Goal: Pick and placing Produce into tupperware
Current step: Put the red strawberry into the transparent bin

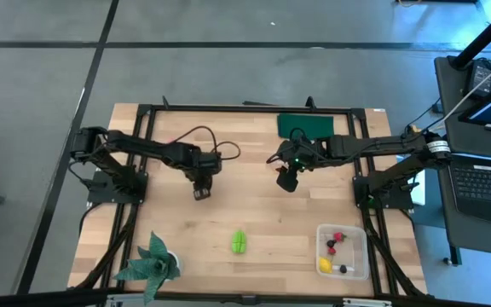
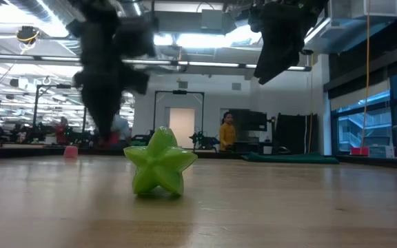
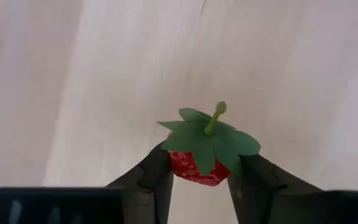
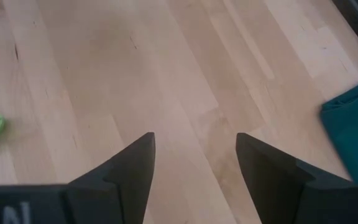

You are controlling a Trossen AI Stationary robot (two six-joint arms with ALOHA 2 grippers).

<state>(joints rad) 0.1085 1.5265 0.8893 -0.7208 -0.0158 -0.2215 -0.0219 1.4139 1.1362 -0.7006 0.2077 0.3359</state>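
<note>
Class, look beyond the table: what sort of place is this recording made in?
Probably a robotics lab or workshop in a big open hall: a bare concrete floor, a laptop on a bench beside the wooden table, and exposed ceiling lights over distant workstations with people.

We see a bright green star-shaped fruit (image 2: pixel 160 162) sitting on the wooden table (image 2: pixel 288 207); two dark arms hang above, one blurred, and a person in yellow (image 2: pixel 227 133) stands far behind.

Bright ceiling lights glare overhead in the low view; the left arm (image 2: pixel 109 62) smears with motion blur, the table (image 3: pixel 73 93) beyond its fingers soft.
</note>
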